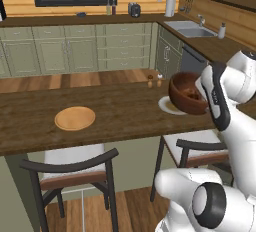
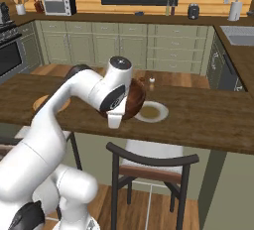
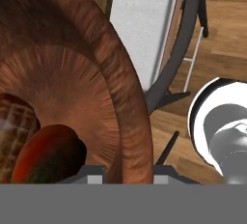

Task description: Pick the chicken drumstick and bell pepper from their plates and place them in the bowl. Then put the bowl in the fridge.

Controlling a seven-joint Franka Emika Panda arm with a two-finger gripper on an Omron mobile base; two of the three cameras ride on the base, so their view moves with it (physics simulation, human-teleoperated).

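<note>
Wood counter (image 1: pixel 120 113), green cabinets (image 1: pixel 70 51) behind. My gripper (image 3: pixel 129 177) clamps the bowl (image 1: pixel 186 92) rim, tilted above the pale plate (image 1: pixel 165 105). Bowl contents hard to identify.

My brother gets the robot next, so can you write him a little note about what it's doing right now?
Gripper: shut on the rim of the bowl, which it holds lifted and tilted above the counter's edge.
In the bowl: the bell pepper, red and green, and the brown chicken drumstick beside it.
Plates: the tan wooden plate and the pale-rimmed plate both sit bare on the counter.
Done: both foods are in the bowl, and the bowl is picked up.
Left: carry the bowl to the fridge and set it inside.
</note>
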